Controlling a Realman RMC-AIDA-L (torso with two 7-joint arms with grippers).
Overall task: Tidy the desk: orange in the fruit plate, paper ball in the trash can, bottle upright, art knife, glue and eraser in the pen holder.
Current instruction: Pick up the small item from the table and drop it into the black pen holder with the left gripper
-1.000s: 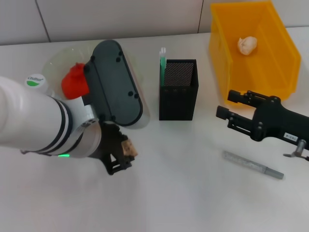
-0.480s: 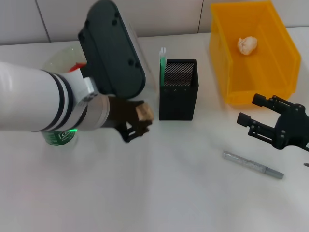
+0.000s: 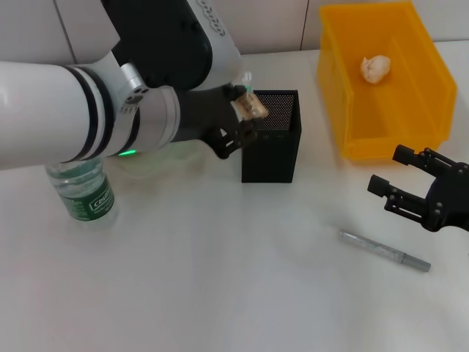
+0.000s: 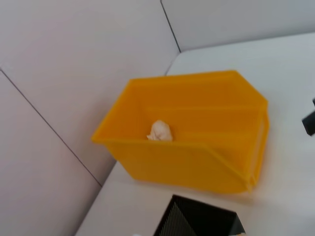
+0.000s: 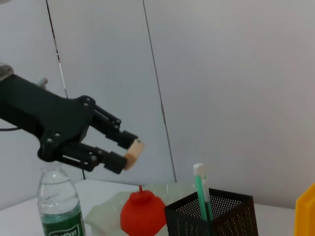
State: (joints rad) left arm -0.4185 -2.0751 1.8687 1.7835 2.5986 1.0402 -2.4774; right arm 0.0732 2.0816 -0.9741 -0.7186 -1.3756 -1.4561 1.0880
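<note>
Left hand (image 3: 245, 117) grips the eraser (image 3: 254, 108) above the pen holder (image 3: 271, 147); right hand (image 3: 410, 183) is spread.

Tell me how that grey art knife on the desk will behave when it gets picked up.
The art knife is slim and straight, so probably rigid and light. Lying flat on the table, it leaves little edge to pinch and may slide or pivot. The open right gripper sits nearby.

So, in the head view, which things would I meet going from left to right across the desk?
Clear plastic water bottle with green label → left end effector holding a small tan eraser → black mesh pen holder → yellow plastic bin with the crumpled paper ball inside → right end effector, open.
</note>
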